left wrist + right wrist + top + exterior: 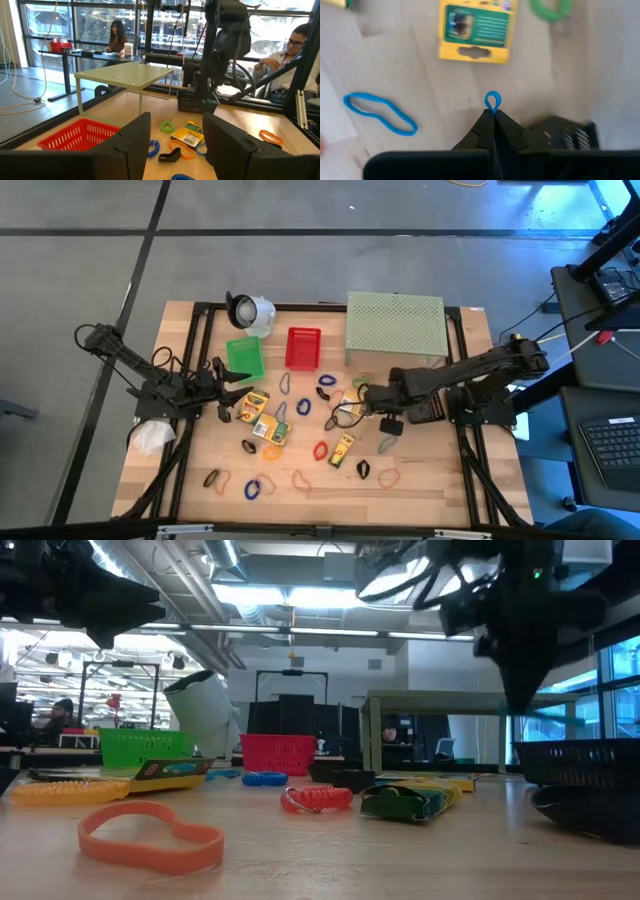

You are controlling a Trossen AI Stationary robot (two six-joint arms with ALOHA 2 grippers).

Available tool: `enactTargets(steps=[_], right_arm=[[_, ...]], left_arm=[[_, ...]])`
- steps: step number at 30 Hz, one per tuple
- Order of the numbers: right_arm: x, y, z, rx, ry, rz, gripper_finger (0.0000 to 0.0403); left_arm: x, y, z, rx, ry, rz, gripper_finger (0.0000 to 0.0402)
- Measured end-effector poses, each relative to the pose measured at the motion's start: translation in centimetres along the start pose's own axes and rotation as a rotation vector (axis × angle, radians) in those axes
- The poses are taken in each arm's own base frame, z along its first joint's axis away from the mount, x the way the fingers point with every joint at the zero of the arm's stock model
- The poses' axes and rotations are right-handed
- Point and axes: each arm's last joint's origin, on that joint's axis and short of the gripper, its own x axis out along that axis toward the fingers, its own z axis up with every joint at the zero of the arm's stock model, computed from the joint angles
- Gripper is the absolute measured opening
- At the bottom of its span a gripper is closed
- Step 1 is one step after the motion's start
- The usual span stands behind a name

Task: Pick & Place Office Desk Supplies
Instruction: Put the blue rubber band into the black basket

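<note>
R gripper [493, 116] over desk [420, 490] centre, fingers pressed together, pinching small blue band [492, 102] at tips. Below it: yellow crayon box [475, 30], green band [549, 8], 2nd blue band [379, 113], black basket [560, 132] just beside. L gripper [175, 142] spread, nothing in it, at desk's L side near green basket [245, 358]. Red basket [303, 348], pale green shelf [395, 325], white round thing [252, 312] along far edge. More boxes, bands scattered mid-desk; orange band [150, 835] nearest low cam. Box print not legible. Wood desk, black frame; people seated in glazed office behind.
</note>
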Motion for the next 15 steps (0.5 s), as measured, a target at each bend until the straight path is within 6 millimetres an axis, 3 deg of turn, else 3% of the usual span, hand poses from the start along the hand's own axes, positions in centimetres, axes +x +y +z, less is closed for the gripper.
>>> enactTargets(steps=[9, 15], right_arm=[[-4.6, -2.6, -3.3, 0.171, -0.164, -0.001, 0.0], [-3.6, -4.0, -6.7, 0.28, -0.166, 0.012, 0.0]], left_arm=[[0.0, 0.0, 0.0, -0.003, 0.0, 0.0, 0.0174], [0.0, 0.0, 0.1, -0.014, -0.006, 0.004, 0.0177]])
